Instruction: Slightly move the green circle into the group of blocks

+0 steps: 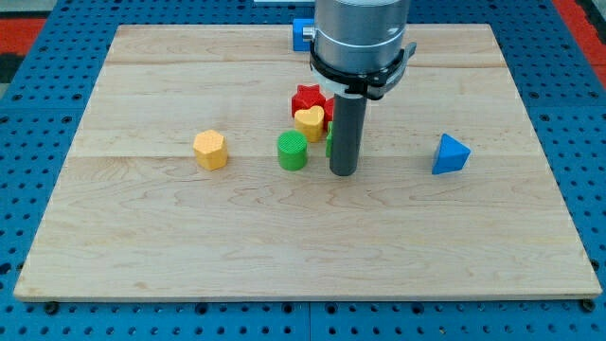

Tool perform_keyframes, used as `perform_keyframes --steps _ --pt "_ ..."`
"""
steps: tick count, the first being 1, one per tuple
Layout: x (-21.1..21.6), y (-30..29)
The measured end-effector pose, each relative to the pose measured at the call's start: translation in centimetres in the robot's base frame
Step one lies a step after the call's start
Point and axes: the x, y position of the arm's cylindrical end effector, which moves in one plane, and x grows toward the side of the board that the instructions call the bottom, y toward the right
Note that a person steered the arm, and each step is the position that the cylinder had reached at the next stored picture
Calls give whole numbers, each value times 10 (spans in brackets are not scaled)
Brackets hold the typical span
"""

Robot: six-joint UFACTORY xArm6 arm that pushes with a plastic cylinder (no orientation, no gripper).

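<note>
The green circle (292, 151) sits near the board's middle, just below and left of a tight group: a red star (307, 98), a yellow heart (309, 121) and a green block (329, 144) mostly hidden behind my rod. My tip (343, 172) rests on the board just to the right of the green circle, a small gap apart, and below the group.
A yellow hexagon (210, 149) lies to the view's left of the green circle. A blue triangle (450, 154) lies at the right. A blue block (301, 33) sits at the board's top edge, partly behind the arm. The wooden board (142, 246) ends on a blue pegboard.
</note>
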Motion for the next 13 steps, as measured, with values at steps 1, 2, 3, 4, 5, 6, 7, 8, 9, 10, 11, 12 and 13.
perform_keyframes --steps 1,2,3,4,5,6,7,8,9,10,11,12,13 --pt "-2 -11" --pt "-7 -12" --pt "-10 -12" --pt "-15 -14" --pt "-17 -19" --pt "-17 -28" --pt "-10 -37" --pt "21 -38" --pt "39 -33" --pt "37 -55" --pt "28 -83" --pt "14 -91" --pt "6 -98"
